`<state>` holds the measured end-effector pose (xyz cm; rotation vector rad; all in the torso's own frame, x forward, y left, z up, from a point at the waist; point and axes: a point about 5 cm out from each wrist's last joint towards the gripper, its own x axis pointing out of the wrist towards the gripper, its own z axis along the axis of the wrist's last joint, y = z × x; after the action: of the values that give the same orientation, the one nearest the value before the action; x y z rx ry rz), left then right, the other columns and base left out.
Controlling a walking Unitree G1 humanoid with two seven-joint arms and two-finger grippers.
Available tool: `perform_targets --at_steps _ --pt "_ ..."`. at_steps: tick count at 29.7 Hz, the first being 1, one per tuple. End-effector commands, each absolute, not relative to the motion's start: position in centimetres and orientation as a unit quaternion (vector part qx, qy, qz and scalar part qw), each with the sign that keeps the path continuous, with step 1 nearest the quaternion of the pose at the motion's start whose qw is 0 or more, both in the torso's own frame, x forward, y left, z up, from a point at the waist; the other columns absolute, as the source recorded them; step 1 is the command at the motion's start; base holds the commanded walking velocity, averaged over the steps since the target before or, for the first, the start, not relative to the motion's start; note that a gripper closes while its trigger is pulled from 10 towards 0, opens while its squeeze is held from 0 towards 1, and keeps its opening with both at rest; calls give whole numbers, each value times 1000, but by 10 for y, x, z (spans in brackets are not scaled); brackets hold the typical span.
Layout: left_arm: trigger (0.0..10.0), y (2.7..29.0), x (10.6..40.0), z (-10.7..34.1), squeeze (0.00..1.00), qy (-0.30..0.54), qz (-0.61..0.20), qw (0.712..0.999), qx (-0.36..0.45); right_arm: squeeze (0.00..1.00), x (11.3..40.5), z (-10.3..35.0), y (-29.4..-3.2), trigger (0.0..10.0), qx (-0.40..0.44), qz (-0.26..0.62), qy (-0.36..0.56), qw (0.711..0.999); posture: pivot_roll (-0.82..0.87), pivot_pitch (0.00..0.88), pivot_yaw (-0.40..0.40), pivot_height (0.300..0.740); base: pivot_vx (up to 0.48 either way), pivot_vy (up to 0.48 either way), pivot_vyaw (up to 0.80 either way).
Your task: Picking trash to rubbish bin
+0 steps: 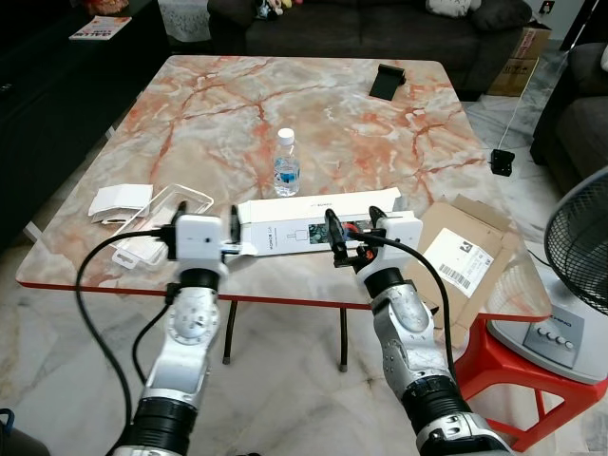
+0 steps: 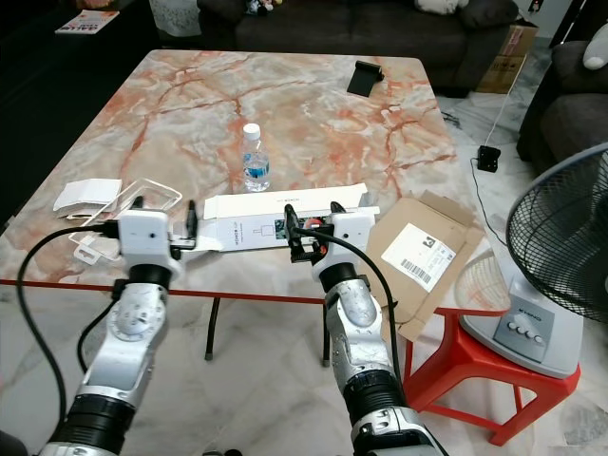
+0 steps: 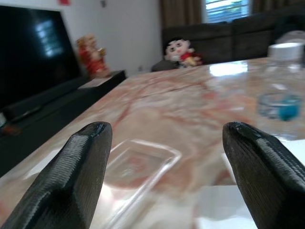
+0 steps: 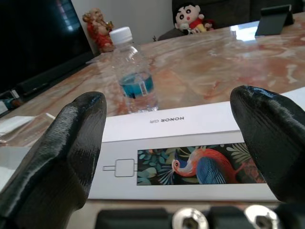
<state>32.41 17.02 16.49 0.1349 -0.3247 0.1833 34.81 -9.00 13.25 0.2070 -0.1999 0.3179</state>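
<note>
Reaching forward with both silver arms, elbows bent, wrists level at the near edge of the marble table (image 1: 114, 275). Holding the left gripper (image 1: 234, 231) over that edge with its two black fingers (image 3: 78, 167) spread wide apart and gripping nothing. Holding the right gripper (image 1: 334, 235) beside it at the same edge, its fingers (image 4: 66, 148) likewise parted and closing on nothing. Trailing black cables from each white wrist housing down past the forearms.
</note>
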Motion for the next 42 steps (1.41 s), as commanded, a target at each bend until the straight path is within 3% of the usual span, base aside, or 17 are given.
perform_targets --at_steps 1,3,5,10,13,16,34,42 --pt "10000 181 326 157 0 -132 112 983 54 0 348 133 -90 10000 107 158 -100 977 81 138 -11 740 0 0 0" --pt "10000 189 329 151 0 -109 112 987 25 0 347 132 -91 10000 107 157 -99 977 78 144 -14 740 0 0 0" --pt "10000 183 335 148 0 -87 56 995 -7 0 346 131 -91 10000 106 158 -98 977 75 152 -17 740 0 0 0" --pt "10000 185 339 148 0 -78 57 995 -29 0 345 131 -93 10000 106 156 -98 977 71 156 -18 740 0 0 0" --pt "10000 176 341 144 0 -58 6 996 -72 0 344 130 -93 10000 106 155 -97 977 68 162 -21 740 0 0 0" --pt "10000 172 342 146 0 -66 -3 997 -43 0 344 130 -92 10000 103 158 -99 977 64 168 -22 740 0 0 0" --pt "10000 142 344 145 0 -41 -75 986 -144 0 346 133 -103 10000 99 140 -102 980 55 182 -21 740 0 0 0" --pt "10000 146 341 149 0 -48 -62 983 -167 0 345 132 -101 10000 101 142 -102 979 56 188 -19 740 0 0 0"
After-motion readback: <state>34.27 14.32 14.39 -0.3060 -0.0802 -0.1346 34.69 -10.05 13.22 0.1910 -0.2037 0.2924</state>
